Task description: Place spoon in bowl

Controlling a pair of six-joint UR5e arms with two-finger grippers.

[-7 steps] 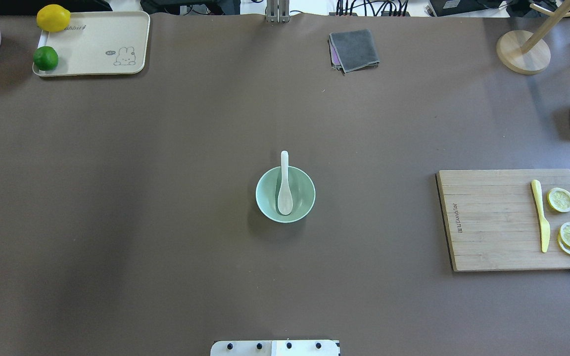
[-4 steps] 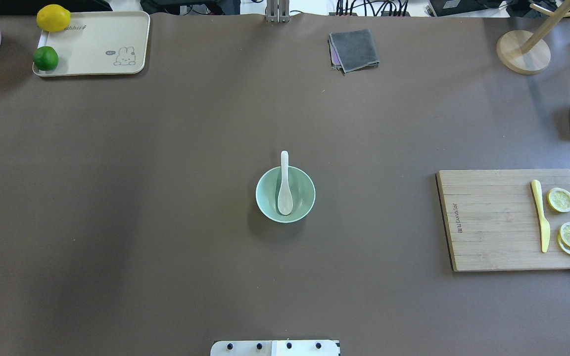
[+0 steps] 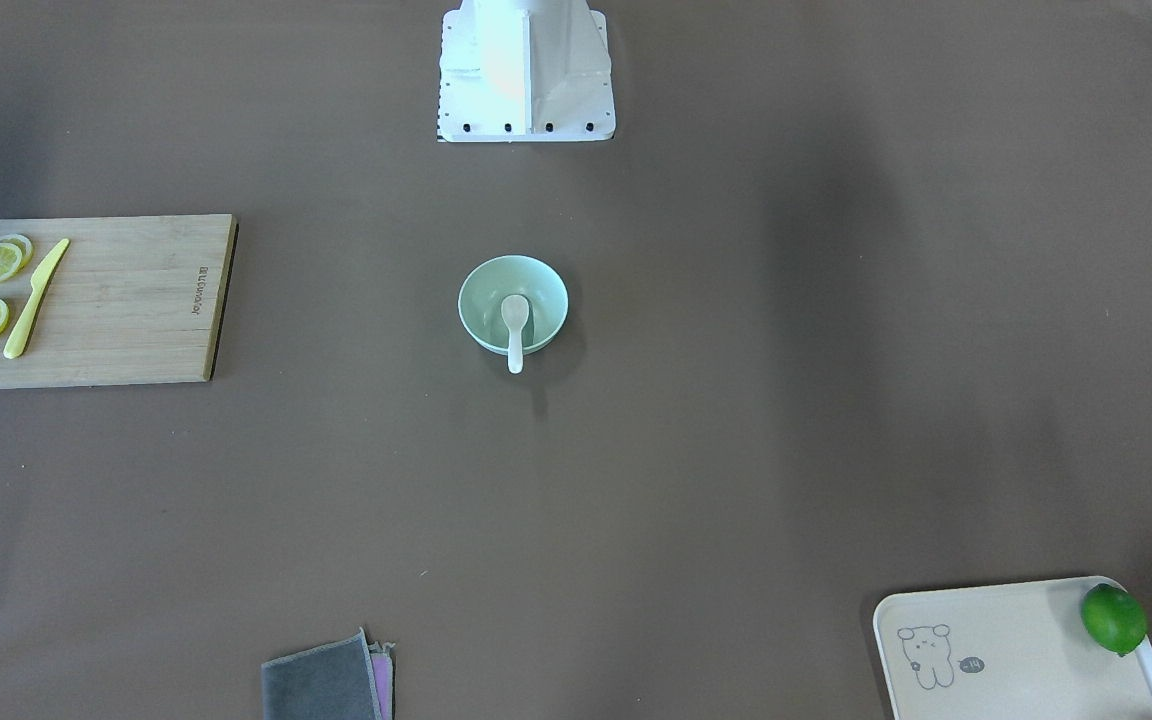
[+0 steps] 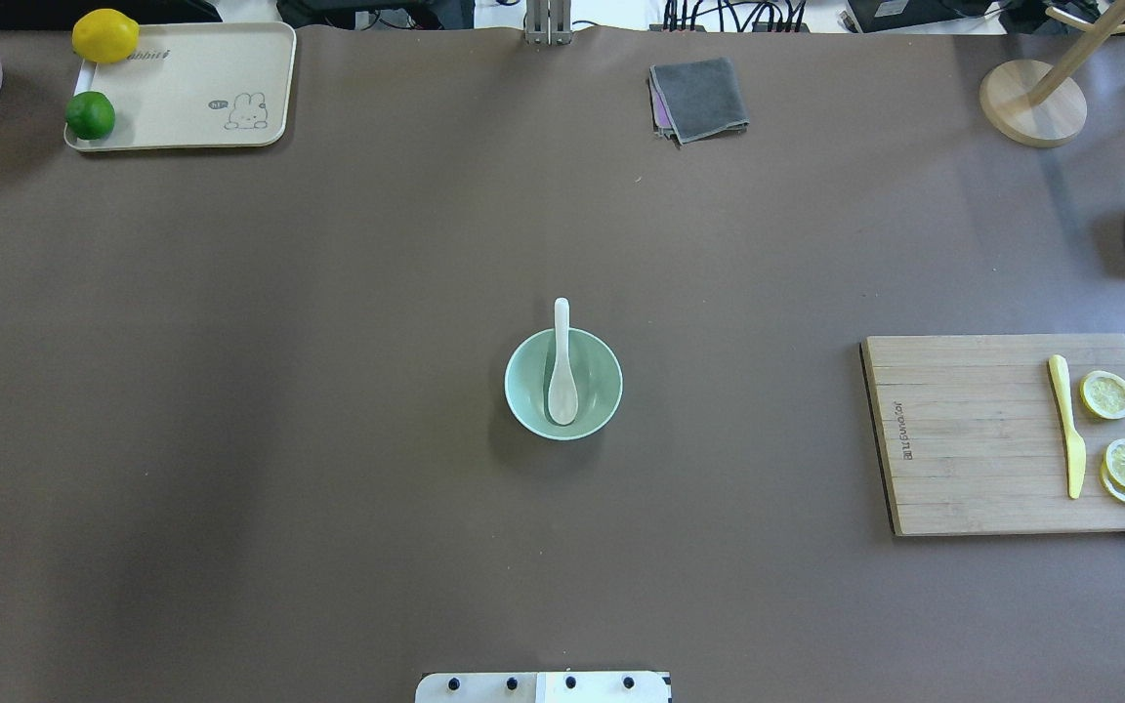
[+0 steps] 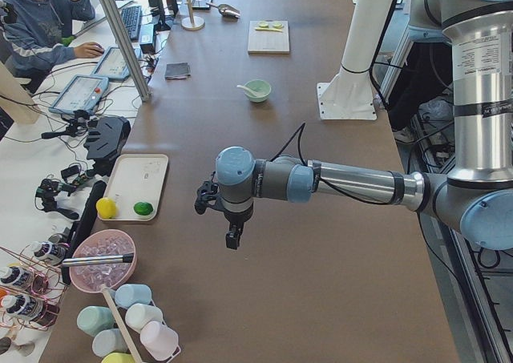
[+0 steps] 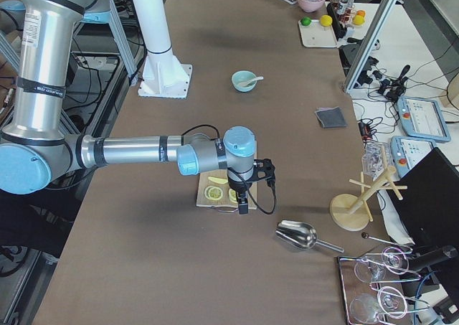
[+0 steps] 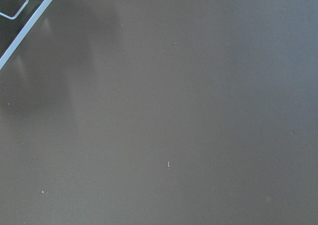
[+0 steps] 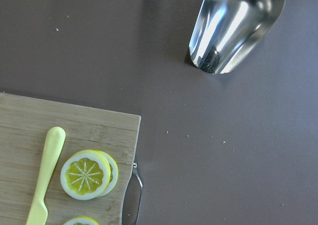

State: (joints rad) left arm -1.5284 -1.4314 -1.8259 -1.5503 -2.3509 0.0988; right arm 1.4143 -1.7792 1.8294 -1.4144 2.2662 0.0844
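spoon (image 4: 562,383) in bowl (image 4: 531,391), handle over rim, cutting board (image 4: 973,439) well apart

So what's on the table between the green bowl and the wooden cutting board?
Nothing. In the overhead view, only bare brown table lies between the bowl and the cutting board.

- desk (image 4: 328,293): long, brown matte mat edge to edge, soft diffuse shadows
- white side bench (image 5: 20,159) runs alongside it, tablet (image 5: 78,94) on top
- aluminium frame post (image 5: 120,38) at the desk's edge by the bench
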